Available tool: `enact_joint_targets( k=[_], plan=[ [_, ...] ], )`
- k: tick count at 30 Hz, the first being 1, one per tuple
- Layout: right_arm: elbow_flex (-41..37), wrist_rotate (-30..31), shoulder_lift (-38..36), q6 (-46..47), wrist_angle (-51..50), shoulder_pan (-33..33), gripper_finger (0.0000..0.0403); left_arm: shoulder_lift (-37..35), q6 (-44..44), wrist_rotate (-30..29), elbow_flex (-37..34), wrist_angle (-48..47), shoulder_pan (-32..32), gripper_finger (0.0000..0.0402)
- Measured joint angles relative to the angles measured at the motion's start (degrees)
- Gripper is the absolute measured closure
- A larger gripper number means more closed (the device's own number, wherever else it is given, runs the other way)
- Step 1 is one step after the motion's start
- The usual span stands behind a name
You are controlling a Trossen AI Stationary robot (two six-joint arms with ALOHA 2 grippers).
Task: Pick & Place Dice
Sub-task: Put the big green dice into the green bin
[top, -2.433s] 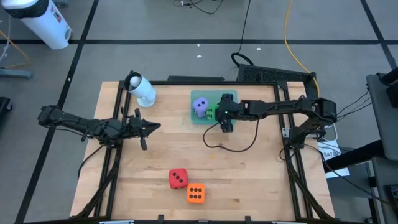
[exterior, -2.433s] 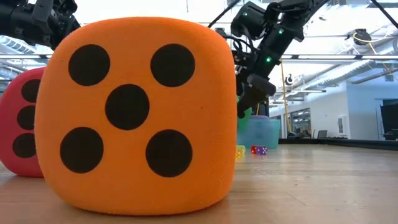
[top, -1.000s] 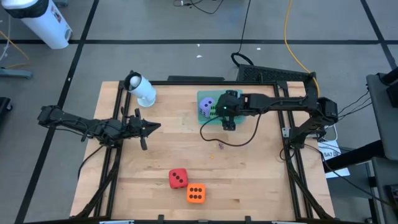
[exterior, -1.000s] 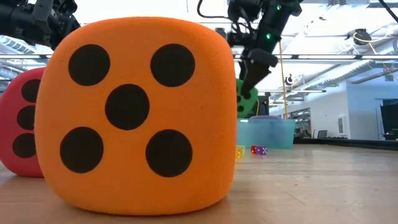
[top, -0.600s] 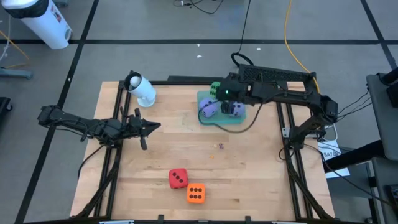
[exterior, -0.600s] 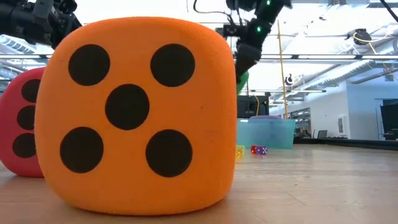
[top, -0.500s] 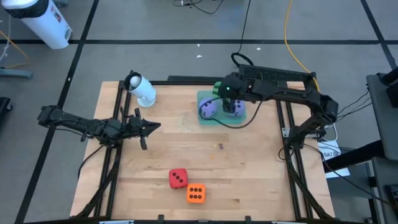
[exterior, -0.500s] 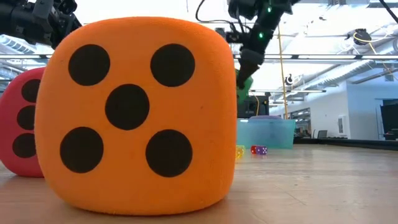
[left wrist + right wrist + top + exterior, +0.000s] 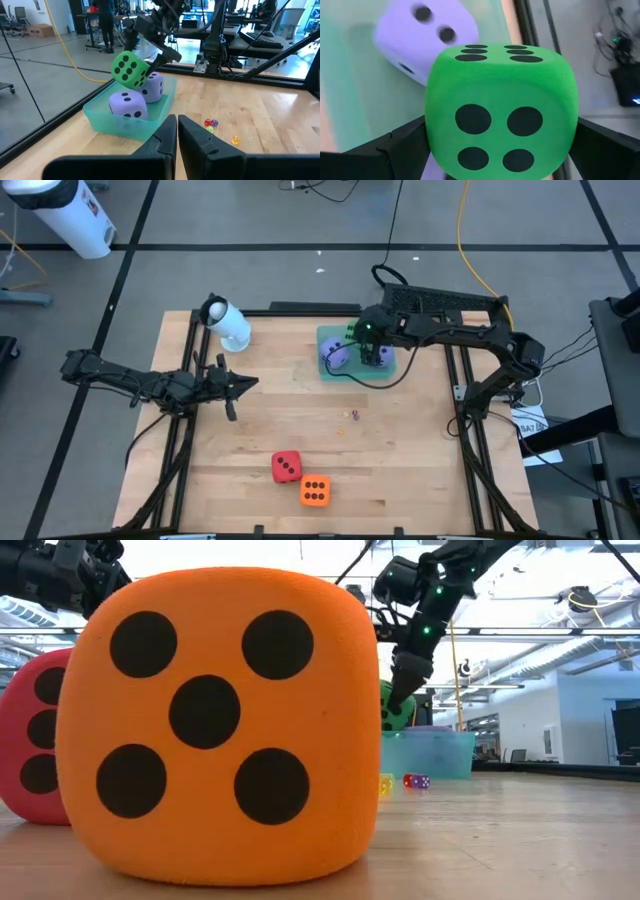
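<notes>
High view: at the left edge of the wooden table (image 9: 400,450), the left claw (image 9: 240,384) hangs with its fingers pressed together, gripping nothing. Behind it, near the far left corner, stands a white cylinder (image 9: 226,322). Toward the near edge, around the middle, the red die (image 9: 286,467) sits just beside the orange die (image 9: 315,491); whether they touch I cannot tell. A few tiny dice (image 9: 353,415) lie scattered on the wood at mid-table, well apart from everything else. At the far side, right of centre, stands the teal tray (image 9: 389,370), with the right claw (image 9: 367,350) above it.

Left wrist view: the right claw has its fingers spread wide around the green die (image 9: 129,70), clamping it from both sides and holding it tilted over the tray. Two light purple dice (image 9: 129,105) rest inside the tray, close together, right under the green one.

Right wrist view: the green die fills the space between the two dark fingers (image 9: 395,145), its four-pip face toward the camera, one purple die visible behind it.
</notes>
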Motion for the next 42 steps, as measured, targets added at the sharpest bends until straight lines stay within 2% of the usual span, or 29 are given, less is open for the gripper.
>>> enact_joint_targets(
  k=[7,19,28,36,42],
  plan=[
    [0.02,0.66,0.20,0.37,-4.72,0.00,0.0010,-0.02,0.41,-0.02,0.00,0.00,0.00,0.0373],
    [0.24,-1.85,5.80,1.70,-8.90,0.39,0.0010,-0.01,0.04,-0.02,0.00,-0.02,0.01,0.0373],
    [0.13,-9.95,7.50,2.52,-7.97,0.48,0.0010,-0.02,0.04,-0.02,0.00,-0.05,0.00,0.0373],
    [-0.03,-4.76,1.76,0.08,-3.65,2.35,0.0010,-0.01,0.21,-0.02,0.00,-0.11,0.01,0.0373],
    [3.71,-4.33,-1.92,0.77,-7.86,5.99,0.0010,-0.01,0.39,-0.02,0.00,-0.11,0.01,0.0373]
  ],
)
